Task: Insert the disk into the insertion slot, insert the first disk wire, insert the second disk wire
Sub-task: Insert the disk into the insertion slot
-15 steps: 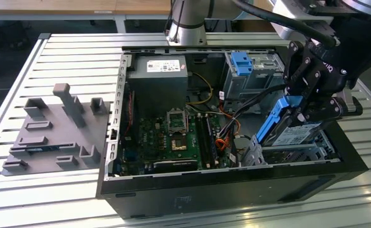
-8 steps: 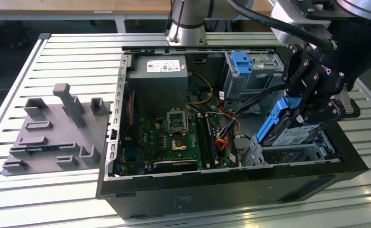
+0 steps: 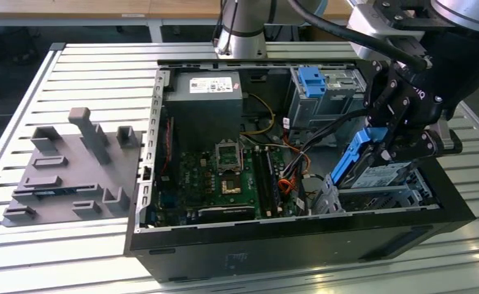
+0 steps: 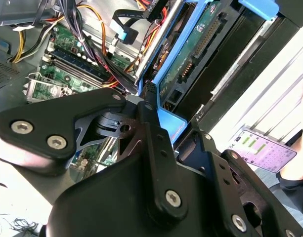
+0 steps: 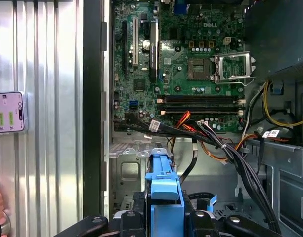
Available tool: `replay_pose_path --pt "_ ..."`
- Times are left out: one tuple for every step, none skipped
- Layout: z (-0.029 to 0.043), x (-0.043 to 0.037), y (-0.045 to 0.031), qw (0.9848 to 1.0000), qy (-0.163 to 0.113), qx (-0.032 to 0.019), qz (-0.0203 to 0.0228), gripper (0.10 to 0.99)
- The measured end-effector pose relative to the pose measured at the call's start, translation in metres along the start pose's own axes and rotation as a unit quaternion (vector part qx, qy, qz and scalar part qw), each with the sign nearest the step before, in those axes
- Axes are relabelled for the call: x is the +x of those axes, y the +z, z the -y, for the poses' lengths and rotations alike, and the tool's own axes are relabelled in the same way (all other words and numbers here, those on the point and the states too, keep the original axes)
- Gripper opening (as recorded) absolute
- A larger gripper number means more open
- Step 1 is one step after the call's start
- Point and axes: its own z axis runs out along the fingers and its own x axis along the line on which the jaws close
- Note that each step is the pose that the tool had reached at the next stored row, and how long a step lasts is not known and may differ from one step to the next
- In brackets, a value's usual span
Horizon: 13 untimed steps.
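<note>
Silver slatted table (image 3: 76,73), gripper (image 3: 386,150) clasping disk (image 3: 377,177)

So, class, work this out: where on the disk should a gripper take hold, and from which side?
By the blue carrier frame at its upper end, coming from above. The disk is flat and hangs tilted over the insertion slot, so a top hold, as the gripper has now, probably keeps the circuit board and lower edge free to slide in.
</note>
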Motion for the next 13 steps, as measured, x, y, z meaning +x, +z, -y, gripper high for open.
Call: replay_pose_path --pt "0.0000 0.0000 0.0005 1.0000 0.000 0.0000 0.0000 0.365" --pt "0.0000 0.0000 0.0009 1.0000 0.000 0.0000 0.0000 0.365" --pt "0.0000 0.0000 0.0013 1.0000 0.000 0.0000 0.0000 0.365" --pt "0.0000 0.0000 0.0019 1.0000 0.000 0.0000 -0.0001 0.365" --pt "0.0000 0.0000 0.0024 1.0000 0.000 0.0000 0.0000 0.365" --pt "0.0000 0.0000 0.0030 1.0000 0.000 0.0000 0.0000 0.365" --pt "0.0000 0.0000 0.0036 1.0000 0.000 0.0000 0.0000 0.365" --pt "0.0000 0.0001 0.0041 1.0000 0.000 0.0000 -0.0001 0.365" --pt "0.0000 0.0001 0.0046 1.0000 0.000 0.0000 0.0000 0.365" --pt "0.0000 0.0001 0.0050 1.0000 0.000 0.0000 0.0000 0.365" --pt "0.0000 0.0001 0.0055 1.0000 0.000 0.0000 0.0000 0.365" --pt "0.0000 0.0001 0.0060 1.0000 0.000 0.0000 0.0000 0.365" --pt "0.0000 0.0001 0.0064 1.0000 0.000 0.0000 0.0000 0.365"
